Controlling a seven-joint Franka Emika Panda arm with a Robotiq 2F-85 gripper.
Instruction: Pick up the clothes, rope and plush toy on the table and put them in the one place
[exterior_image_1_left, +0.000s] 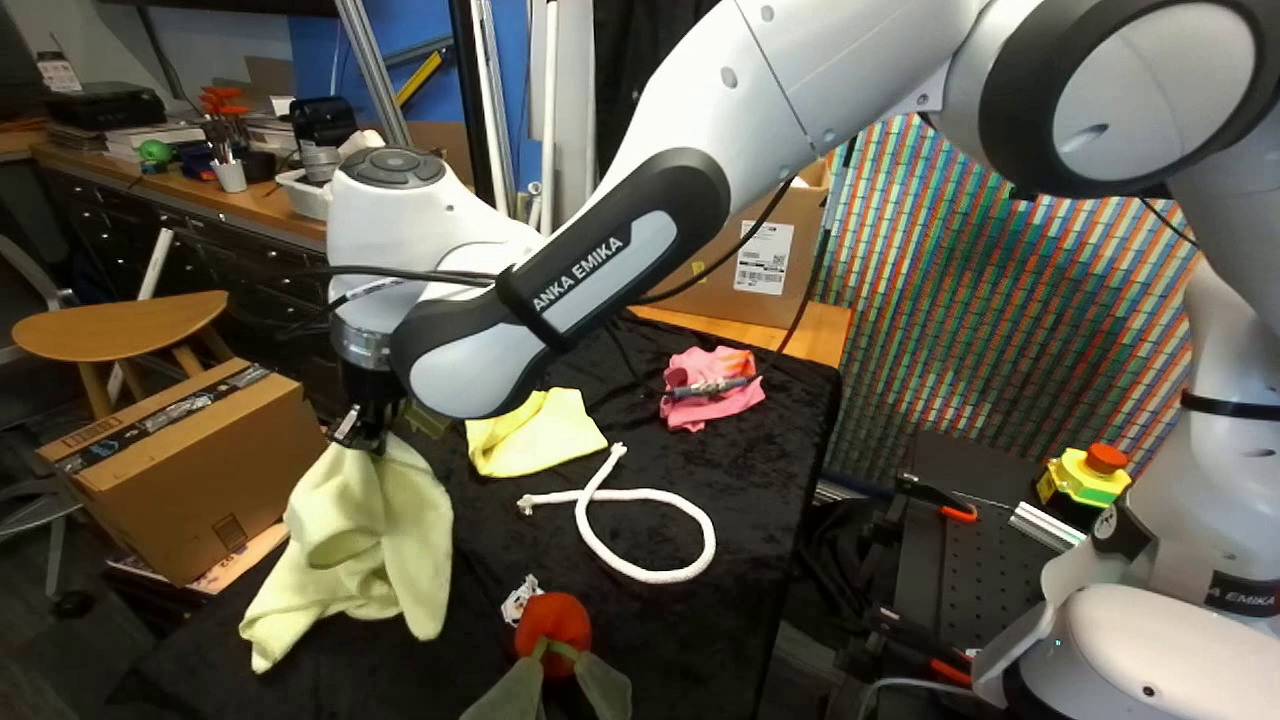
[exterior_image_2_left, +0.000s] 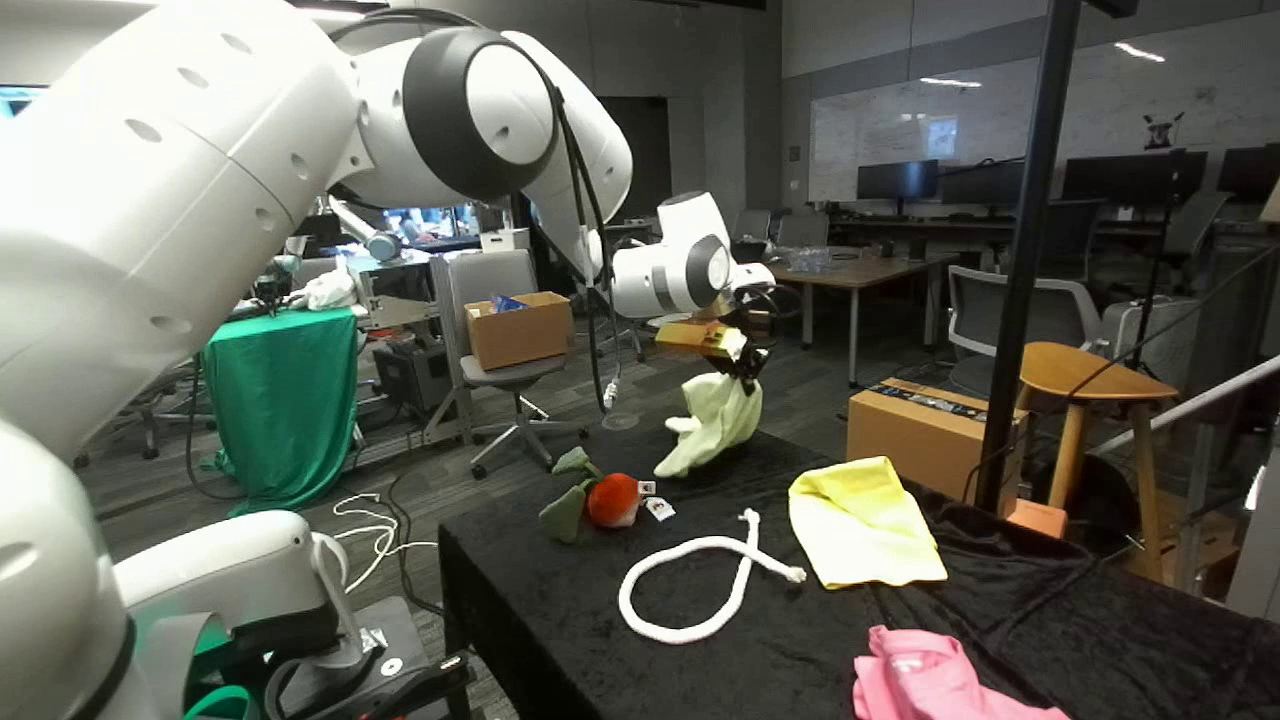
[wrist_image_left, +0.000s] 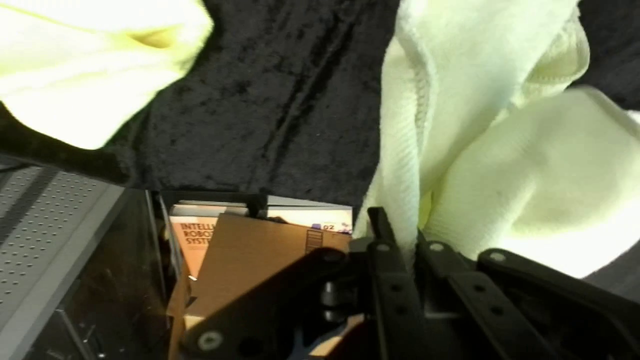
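The arm (exterior_image_1_left: 690, 115) reaches across the counter (exterior_image_1_left: 745, 570), wrist (exterior_image_1_left: 362, 345) pointing down, its jaws pinching a pale green cloth (exterior_image_1_left: 365, 550) that hangs by the edge opposite the robot's base (exterior_image_1_left: 1150, 640).

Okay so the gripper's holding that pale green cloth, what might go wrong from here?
The gripper pinches only a narrow gather of the pale green cloth, so it might slip out on the move. The loose folds hang low and could brush the red plush toy, which lies near the edge of the table and may get nudged off. A cable connector dangles from the arm and could catch on something as the arm travels.
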